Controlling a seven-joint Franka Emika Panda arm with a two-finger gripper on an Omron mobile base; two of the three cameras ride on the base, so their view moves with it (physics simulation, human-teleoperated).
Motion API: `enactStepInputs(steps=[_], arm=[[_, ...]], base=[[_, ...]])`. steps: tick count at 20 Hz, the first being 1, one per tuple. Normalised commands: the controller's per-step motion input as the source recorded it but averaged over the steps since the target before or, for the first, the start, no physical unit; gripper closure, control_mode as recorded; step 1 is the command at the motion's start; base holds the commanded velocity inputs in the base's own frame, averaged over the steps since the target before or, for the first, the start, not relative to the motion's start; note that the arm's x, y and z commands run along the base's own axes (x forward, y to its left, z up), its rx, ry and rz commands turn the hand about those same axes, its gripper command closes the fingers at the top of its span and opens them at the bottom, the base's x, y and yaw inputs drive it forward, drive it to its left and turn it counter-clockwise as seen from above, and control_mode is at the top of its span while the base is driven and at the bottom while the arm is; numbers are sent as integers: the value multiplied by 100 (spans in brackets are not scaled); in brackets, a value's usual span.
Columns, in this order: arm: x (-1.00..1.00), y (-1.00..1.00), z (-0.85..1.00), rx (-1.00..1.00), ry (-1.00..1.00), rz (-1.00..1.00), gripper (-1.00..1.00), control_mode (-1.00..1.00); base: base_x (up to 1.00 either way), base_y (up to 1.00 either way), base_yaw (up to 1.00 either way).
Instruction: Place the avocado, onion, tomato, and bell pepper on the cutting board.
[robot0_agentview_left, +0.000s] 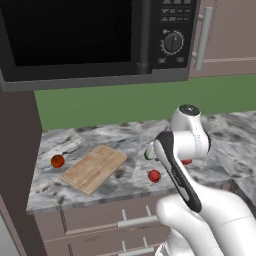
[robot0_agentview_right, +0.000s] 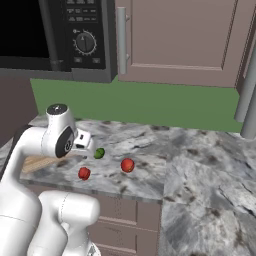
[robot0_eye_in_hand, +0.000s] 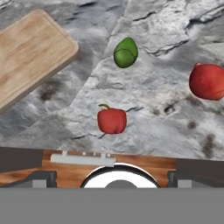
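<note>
Your arm hovers over the marble bench with its jaws released and holding nothing. Nearest the front edge sits a small red bell pepper, with a drawer handle just below that edge. Beyond it lies the avocado, alone on bare stone, and a rounder red item, tomato or onion, rests well to one side. The cutting board lies toward the bench's left end, nothing on it; another red ball sits just past its far-left corner. By that evidence all four placements remain. Open stone surrounds each vegetable, though the microwave overhangs the back wall, limiting height there.
</note>
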Motion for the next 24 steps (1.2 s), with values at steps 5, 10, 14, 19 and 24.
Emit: enactStepInputs(steps=[5,10,14,19,24], arm=[[10,0,-11,0,0,0,-100,-100],[18,0,-10,0,1,0,-100,-100],[22,0,-10,0,4,0,-100,-100],[12,0,-13,0,4,0,-100,-100],[0,1,-25,0,5,0,-100,-100]], base=[[0,0,0],[0,0,0],[0,0,0],[0,0,0],[0,0,0]])
